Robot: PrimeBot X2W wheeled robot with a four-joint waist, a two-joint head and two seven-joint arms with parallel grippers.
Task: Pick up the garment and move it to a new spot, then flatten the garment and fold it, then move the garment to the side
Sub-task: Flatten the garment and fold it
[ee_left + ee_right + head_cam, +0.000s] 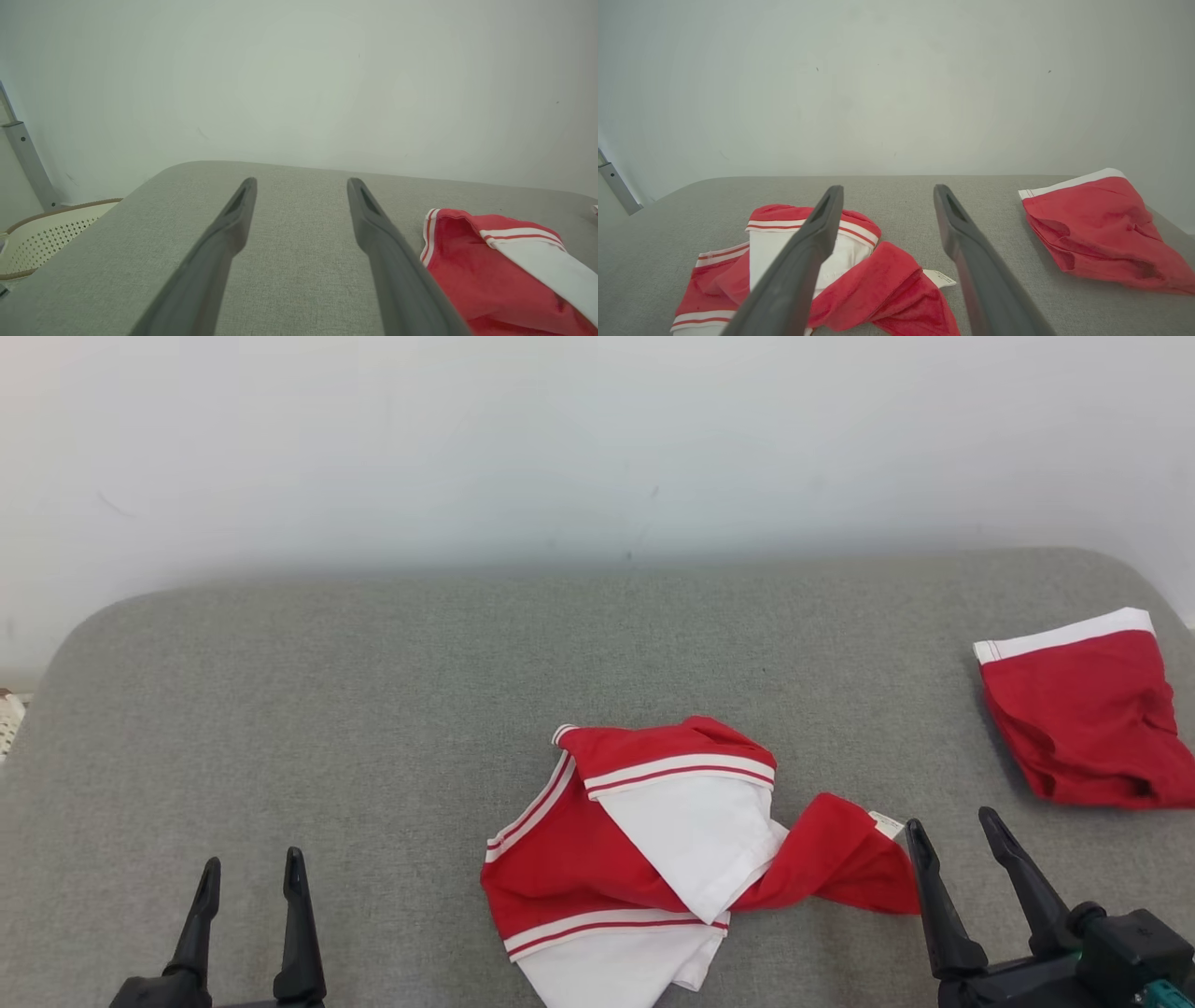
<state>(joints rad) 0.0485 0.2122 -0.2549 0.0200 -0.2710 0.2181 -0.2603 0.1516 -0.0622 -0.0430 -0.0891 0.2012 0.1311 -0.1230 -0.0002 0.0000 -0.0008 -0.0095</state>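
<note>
A crumpled red and white garment (644, 845) with striped trim lies on the grey table (373, 709), near its front middle. It also shows at the right of the left wrist view as the garment (490, 270), and at the lower left of the right wrist view as the garment (859, 280). My left gripper (250, 873) stands open over bare table, well left of the garment. My right gripper (952, 831) stands open just right of the garment's red end with its small white tag (887, 823). Both hold nothing.
A second red garment (1088, 714) with a white band lies folded at the table's right edge, also seen as the folded garment (1097, 228). A perforated cream basket (42, 233) sits off the table's left side. A pale wall (597, 448) stands behind the table.
</note>
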